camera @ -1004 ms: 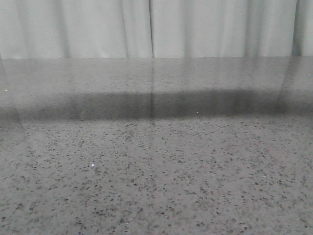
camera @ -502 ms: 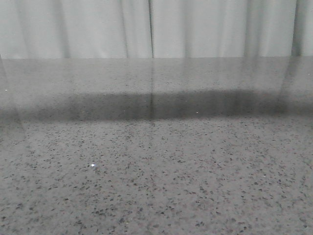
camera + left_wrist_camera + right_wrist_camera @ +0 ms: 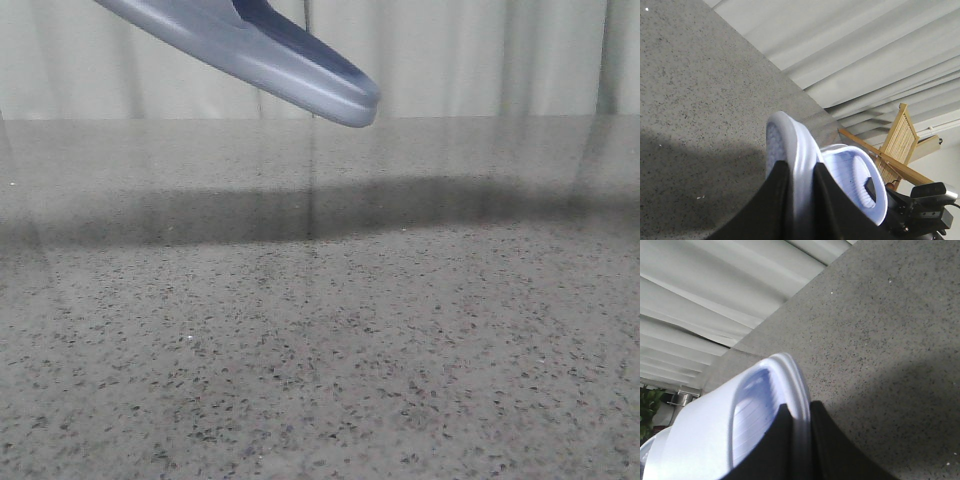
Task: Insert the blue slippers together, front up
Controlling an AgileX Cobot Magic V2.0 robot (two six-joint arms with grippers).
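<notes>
One pale blue slipper (image 3: 260, 50) hangs in the air at the top left of the front view, tilted down to the right; no gripper shows there. In the left wrist view my left gripper (image 3: 800, 167) is shut on the sole edge of a blue slipper (image 3: 790, 135), above the table. The second slipper (image 3: 852, 172) hangs just beyond it, footbed facing the camera. In the right wrist view my right gripper (image 3: 800, 407) is shut on the rim of a slipper (image 3: 787, 372), also held above the table.
A grey speckled stone table (image 3: 320, 350) fills the front view, with pale curtains (image 3: 450, 60) behind its far edge. A wooden frame (image 3: 900, 142) stands off the table's end in the left wrist view. A green plant (image 3: 647, 410) shows beyond the table.
A slipper has come into the front view from the top left; both earlier frames showed only the bare table.
</notes>
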